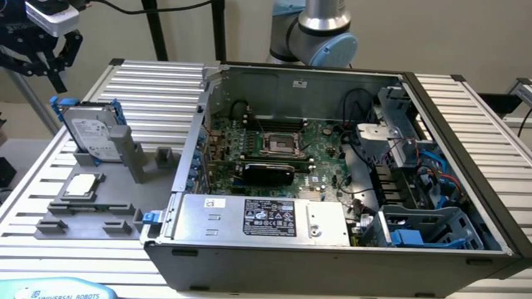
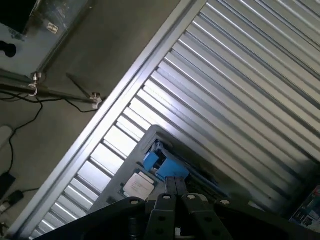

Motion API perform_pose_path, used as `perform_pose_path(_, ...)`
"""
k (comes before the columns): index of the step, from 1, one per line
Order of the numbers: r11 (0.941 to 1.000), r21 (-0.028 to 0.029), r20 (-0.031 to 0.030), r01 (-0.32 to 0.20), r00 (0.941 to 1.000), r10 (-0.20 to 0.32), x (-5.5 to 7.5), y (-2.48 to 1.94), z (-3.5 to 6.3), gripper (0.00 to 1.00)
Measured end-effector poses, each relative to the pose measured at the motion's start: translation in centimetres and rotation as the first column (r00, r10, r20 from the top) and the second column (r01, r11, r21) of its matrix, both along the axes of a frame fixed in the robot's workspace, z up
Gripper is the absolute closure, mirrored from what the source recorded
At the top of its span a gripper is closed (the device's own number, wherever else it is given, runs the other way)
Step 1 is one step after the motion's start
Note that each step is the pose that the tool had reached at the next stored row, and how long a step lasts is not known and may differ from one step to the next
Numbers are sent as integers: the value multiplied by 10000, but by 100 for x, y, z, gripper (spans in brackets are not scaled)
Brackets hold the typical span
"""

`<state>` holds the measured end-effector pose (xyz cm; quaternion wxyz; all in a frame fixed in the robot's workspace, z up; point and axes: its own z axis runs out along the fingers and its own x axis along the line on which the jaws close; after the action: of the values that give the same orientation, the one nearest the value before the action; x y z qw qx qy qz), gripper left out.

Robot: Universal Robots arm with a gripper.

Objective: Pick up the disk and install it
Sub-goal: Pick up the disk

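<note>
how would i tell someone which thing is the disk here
Start from the open computer case and go to the exterior view's left, to the grey fixture on the slatted table. The disk stands on edge at its far end: a silver-grey labelled slab in a bright blue frame, unlike the small square chip lying flat.

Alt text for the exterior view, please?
The black gripper, jaws shut, hangs above the silver-grey, blue-framed rectangular metal disk standing upright in a grey plastic holder, on the exterior view's left of an open grey metal computer case.
</note>
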<state>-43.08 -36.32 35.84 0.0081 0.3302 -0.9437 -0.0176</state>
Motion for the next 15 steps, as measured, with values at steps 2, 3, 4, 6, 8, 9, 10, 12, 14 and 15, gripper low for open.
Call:
perform_pose_path(2,9993,0,0,-361,9993,361,0,0,-4,89)
perform_pose_path(3,9985,0,1,-539,9985,539,0,0,-7,89)
perform_pose_path(4,9974,1,2,-720,9974,720,0,0,-8,89)
perform_pose_path(6,9940,1,3,-1094,9940,1094,0,0,-12,89)
perform_pose_path(8,9896,1,5,-1440,9896,1440,0,0,-17,89)
perform_pose_path(9,9867,0,5,-1623,9867,1623,0,0,-19,89)
perform_pose_path(10,9837,0,6,-1799,9837,1799,0,0,-21,89)
perform_pose_path(12,9763,-1,8,-2163,9763,2163,0,0,-25,89)
perform_pose_path(14,9676,-1,10,-2524,9676,2524,0,0,-29,89)
perform_pose_path(15,9630,-1,10,-2697,9630,2697,0,0,-30,89)
